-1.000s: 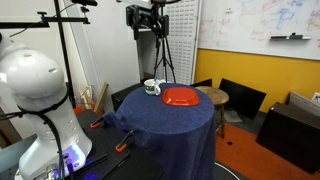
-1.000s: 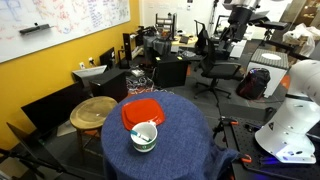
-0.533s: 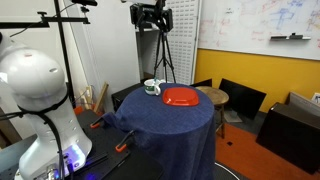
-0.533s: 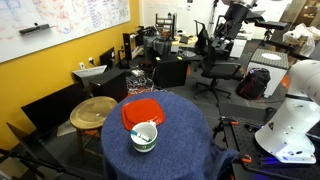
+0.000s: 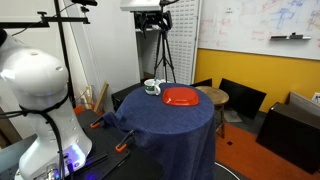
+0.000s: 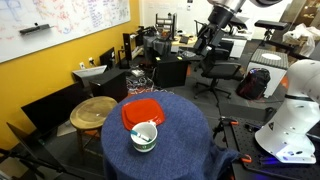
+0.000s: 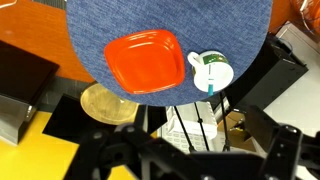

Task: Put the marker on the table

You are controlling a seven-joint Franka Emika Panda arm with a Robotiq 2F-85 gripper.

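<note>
Both fingers (image 7: 270, 142) of the claw (image 7: 190, 152) spread wide, holding nothing, high above the marker (image 7: 211, 78) in the mug (image 7: 224, 68).

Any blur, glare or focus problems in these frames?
Wrist view: gripper dark and out of focus in the foreground, red plate and white mug fairly sharp. In an exterior view the arm is smeared and cropped by the top edge.

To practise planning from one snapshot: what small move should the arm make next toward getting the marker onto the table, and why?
Probably descend toward the white mug: the marker stands inside it on the table, while the open gripper hangs high above, holding nothing.
</note>
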